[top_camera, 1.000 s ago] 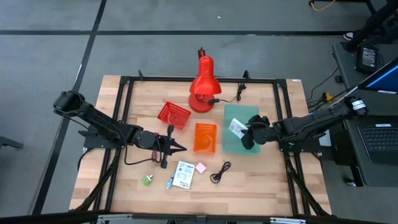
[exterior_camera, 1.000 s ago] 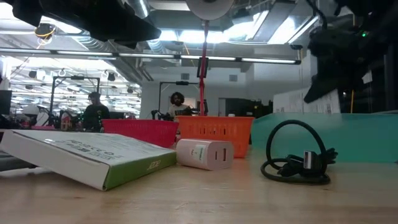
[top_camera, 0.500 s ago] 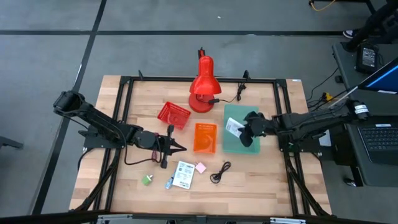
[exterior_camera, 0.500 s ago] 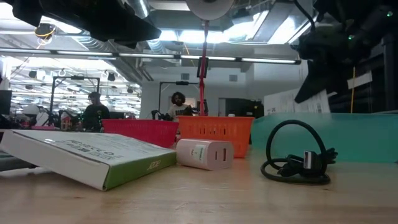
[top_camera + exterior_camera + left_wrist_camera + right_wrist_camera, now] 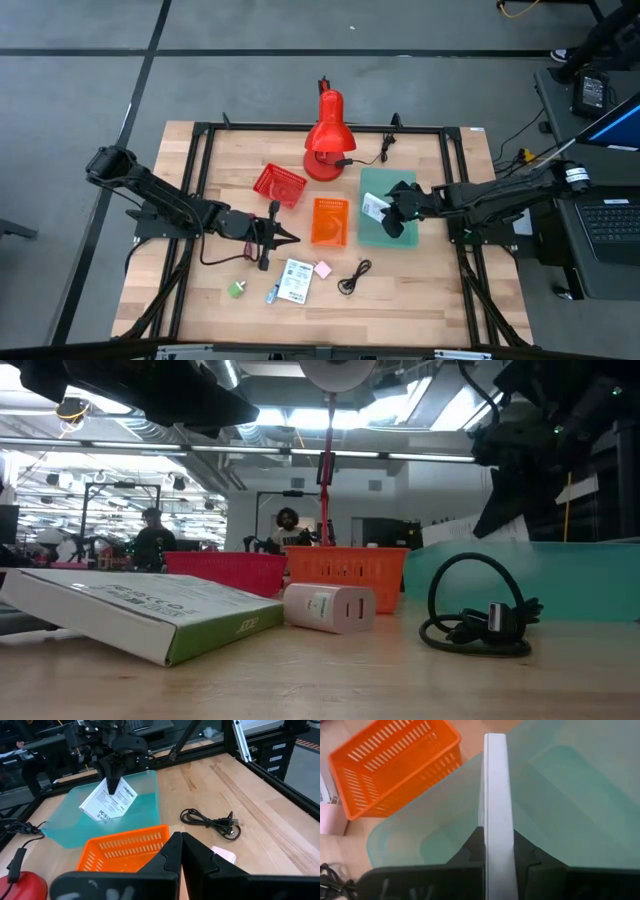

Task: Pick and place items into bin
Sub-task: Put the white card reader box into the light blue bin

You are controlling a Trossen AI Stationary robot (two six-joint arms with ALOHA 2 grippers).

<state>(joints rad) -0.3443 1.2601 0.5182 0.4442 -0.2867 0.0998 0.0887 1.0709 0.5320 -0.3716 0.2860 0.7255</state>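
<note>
the right gripper (image 5: 392, 212) pinches a white packet (image 5: 109, 800) on edge over the teal bin (image 5: 396, 232) right of the desk's middle: the placing step. next it should lower and let go. the left gripper (image 5: 281, 236), fingers together and empty, waits mid-desk beside the orange basket (image 5: 329, 221).

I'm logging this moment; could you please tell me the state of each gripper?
Left gripper: shut, empty, beside the orange basket.
Right gripper: shut on a white packet over the teal bin.
</note>
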